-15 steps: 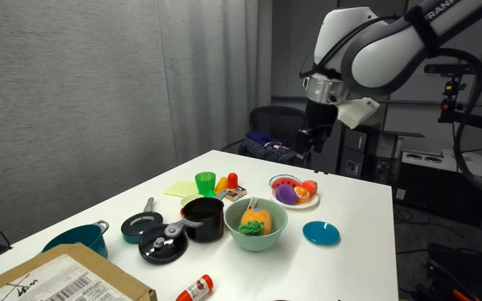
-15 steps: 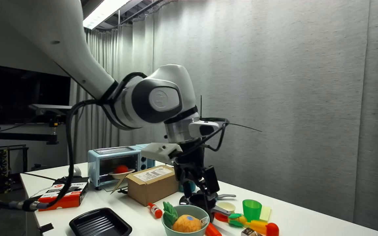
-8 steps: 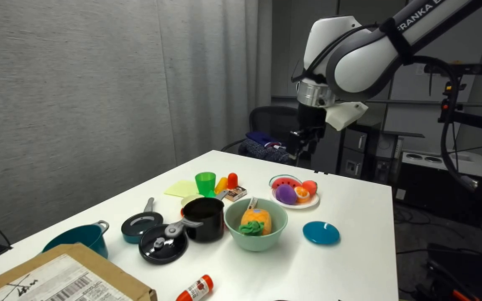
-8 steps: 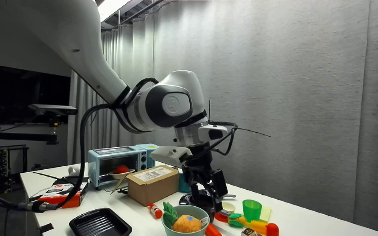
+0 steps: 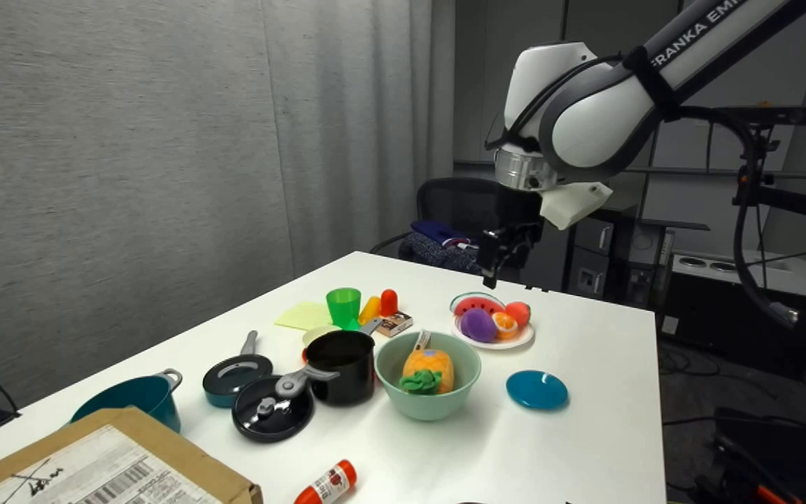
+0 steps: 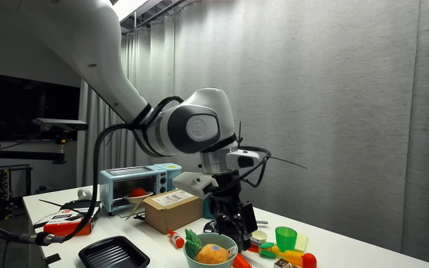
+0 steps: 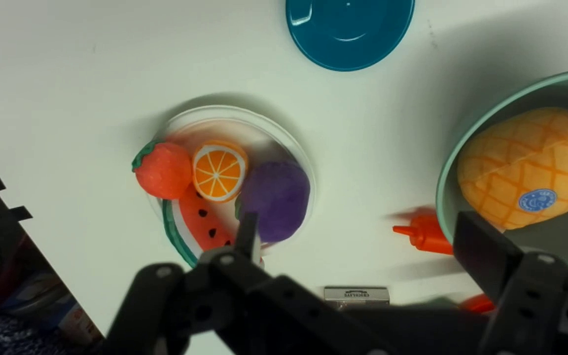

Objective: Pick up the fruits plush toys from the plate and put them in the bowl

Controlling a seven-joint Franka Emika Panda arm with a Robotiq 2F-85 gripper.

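Fruit plush toys rest on the white plate (image 7: 225,113): a purple plush (image 7: 279,199), an orange slice (image 7: 220,171), a red round fruit (image 7: 165,170) and a watermelon slice (image 7: 202,222). In the wrist view the mint-green bowl (image 7: 444,185) is cut off at the right; inside it lies a pineapple plush (image 7: 525,167). My gripper (image 7: 358,219) is open above the table with nothing between its fingers. One finger overlaps the purple plush in that view, the opposite one the bowl's edge. In an exterior view the gripper (image 5: 504,269) hangs above and behind the plate. In an exterior view, the picture's lower edge cuts off the plate's area.
A blue disc (image 5: 537,390) lies near the bowl. Beside the bowl stand a black pot (image 5: 341,367) and a red bottle (image 7: 427,234). A green cup (image 5: 343,306), a small chocolate box (image 5: 394,324), a cardboard box (image 6: 173,210) and a black tray (image 6: 114,253) share the table.
The arm has come down, with the gripper shifting left in an exterior view where the plate shows. Nothing on the table has moved, and the jaws stay wide.
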